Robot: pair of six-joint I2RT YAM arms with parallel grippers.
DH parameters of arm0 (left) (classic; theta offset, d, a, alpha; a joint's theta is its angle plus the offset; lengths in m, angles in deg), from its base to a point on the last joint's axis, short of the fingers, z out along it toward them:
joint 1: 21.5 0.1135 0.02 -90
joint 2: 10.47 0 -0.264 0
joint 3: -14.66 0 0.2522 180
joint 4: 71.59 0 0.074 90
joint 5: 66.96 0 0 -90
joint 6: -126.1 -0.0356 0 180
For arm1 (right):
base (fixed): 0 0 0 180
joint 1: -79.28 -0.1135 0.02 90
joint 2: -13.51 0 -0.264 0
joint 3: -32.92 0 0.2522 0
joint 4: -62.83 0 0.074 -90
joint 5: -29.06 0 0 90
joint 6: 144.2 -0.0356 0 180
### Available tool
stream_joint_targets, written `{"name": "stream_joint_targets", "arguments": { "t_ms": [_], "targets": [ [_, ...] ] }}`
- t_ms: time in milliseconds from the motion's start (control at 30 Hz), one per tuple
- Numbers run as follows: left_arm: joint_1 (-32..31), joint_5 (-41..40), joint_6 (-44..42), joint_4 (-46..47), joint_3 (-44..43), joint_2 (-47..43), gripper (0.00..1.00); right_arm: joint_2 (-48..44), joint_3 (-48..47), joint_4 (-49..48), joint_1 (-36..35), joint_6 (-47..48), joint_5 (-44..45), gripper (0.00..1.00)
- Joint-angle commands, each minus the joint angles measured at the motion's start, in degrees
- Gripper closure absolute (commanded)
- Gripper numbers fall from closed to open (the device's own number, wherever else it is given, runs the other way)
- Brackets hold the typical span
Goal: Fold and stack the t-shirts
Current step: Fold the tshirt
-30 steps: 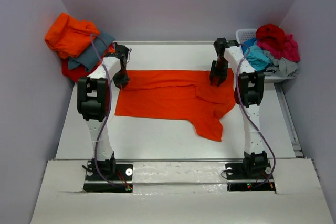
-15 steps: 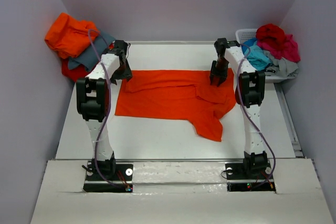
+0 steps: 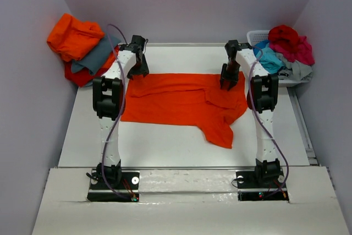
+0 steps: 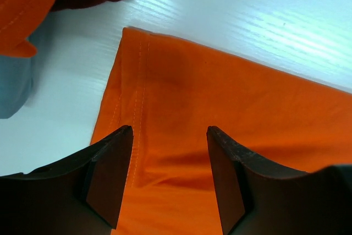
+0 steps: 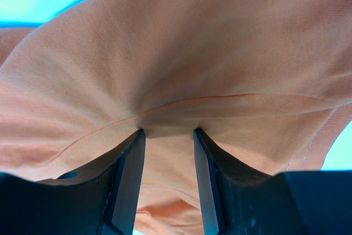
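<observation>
A bright orange t-shirt [image 3: 176, 103] lies spread flat across the middle of the table, one sleeve pointing toward the near edge. My left gripper [image 3: 137, 71] hovers open over the shirt's far left corner [image 4: 220, 97]; nothing sits between its fingers [image 4: 113, 174]. My right gripper [image 3: 226, 82] points down into the far right part of the shirt. In the right wrist view its tips [image 5: 168, 131] are partly open on the orange cloth [image 5: 192, 53], with a gap between them.
A heap of orange, grey and red shirts [image 3: 77, 39] lies on the table's far left corner. The white basket [image 3: 254, 36] at the far right holds red, turquoise, crimson and grey shirts [image 3: 286, 45]. Walls stand close on three sides.
My left gripper opened, let go of the shirt's far left corner, and moved a little farther back and to the right. The right gripper and the shirt stayed where they were.
</observation>
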Motion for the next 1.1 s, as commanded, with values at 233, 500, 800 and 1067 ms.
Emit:
{"name": "stream_joint_targets", "arguments": {
  "t_ms": [233, 500, 800, 1067],
  "targets": [
    [0.3, -0.5, 1.0, 0.4, 3.9, -1.0, 0.33, 0.8, 2.5, -3.5, 1.0, 1.1, 2.0, 0.53],
    [0.9, -1.9, 1.2, 0.6, 4.8, -0.6, 0.33, 0.8, 3.1, -3.7, 1.0, 1.3, 1.9, 0.53],
    [3.2, -2.2, 1.0, 0.6, 4.6, -0.7, 0.34, 0.9, 3.1, -3.7, 1.0, 1.3, 1.9, 0.53],
    [3.8, -0.9, 0.5, 1.6, 6.1, -1.0, 0.35, 1.0, 3.1, -3.7, 1.0, 1.3, 1.9, 0.53]
  ]
}}
